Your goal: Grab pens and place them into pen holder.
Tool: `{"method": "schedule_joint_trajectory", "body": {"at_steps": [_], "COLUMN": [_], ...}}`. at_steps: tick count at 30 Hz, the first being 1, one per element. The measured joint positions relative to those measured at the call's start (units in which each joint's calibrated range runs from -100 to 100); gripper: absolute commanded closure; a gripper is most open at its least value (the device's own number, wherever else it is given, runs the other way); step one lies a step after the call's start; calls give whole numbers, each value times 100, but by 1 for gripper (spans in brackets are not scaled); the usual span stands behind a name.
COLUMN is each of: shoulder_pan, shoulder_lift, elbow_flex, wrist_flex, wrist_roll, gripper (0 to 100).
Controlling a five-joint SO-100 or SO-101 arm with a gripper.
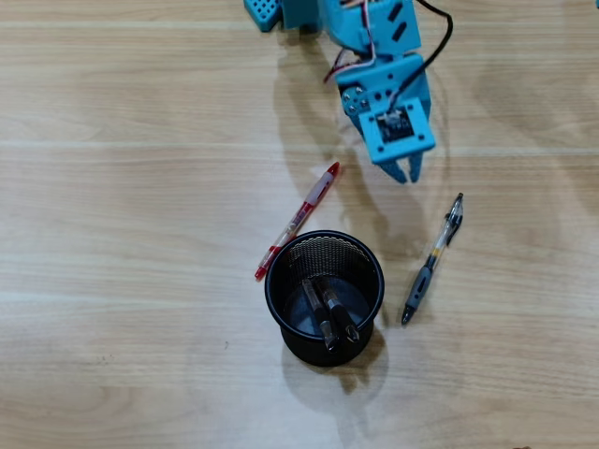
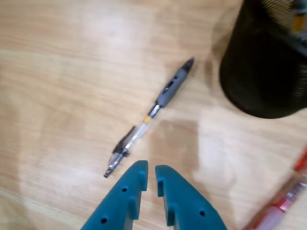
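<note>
My claw (image 2: 151, 172) hangs over the bare wooden table (image 1: 112, 234) with nothing in it. In the wrist view my 2 teal fingers (image 2: 177, 196) stand nearly together, only a thin slit between their tips, and no pen lies between them.

Just ahead of my fingertips in that view lies the grey-sleeved pen (image 2: 151, 112), flat on the wood and slanting from lower left to upper right, its grey grip end pointing toward the cup. It is close to my tips but not touching them. From overhead the same pen (image 1: 433, 259) lies to the right of the cup, apart from it, and below my claw (image 1: 408, 171).

The black mesh cup (image 1: 325, 297) stands upright near the middle of the table. Inside it I count 2 dark pens (image 1: 329, 313), leaning with their ends up toward the lower rim in the overhead view. In the wrist view the cup (image 2: 264, 62) fills the upper right corner.

The red pen (image 1: 299, 218) lies flat on the table at the cup's upper left, slanting, its lower end right beside the cup's rim; I cannot tell whether they touch. In the wrist view a piece of it (image 2: 288, 201) shows blurred at the lower right edge.
</note>
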Motion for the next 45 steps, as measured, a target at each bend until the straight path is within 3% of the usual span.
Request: {"method": "schedule_joint_trajectory", "body": {"at_steps": [11, 20, 37, 45], "shoulder_pan": [-207, -478, -469, -451], "shoulder_lift": [2621, 3893, 4156, 4156], "elbow_flex": [-3870, -5681, -5459, -5451], "wrist_flex": [2734, 2941, 2725, 2725], "wrist_roll": [-140, -223, -473, -473], "gripper": [98, 98, 97, 82]}}
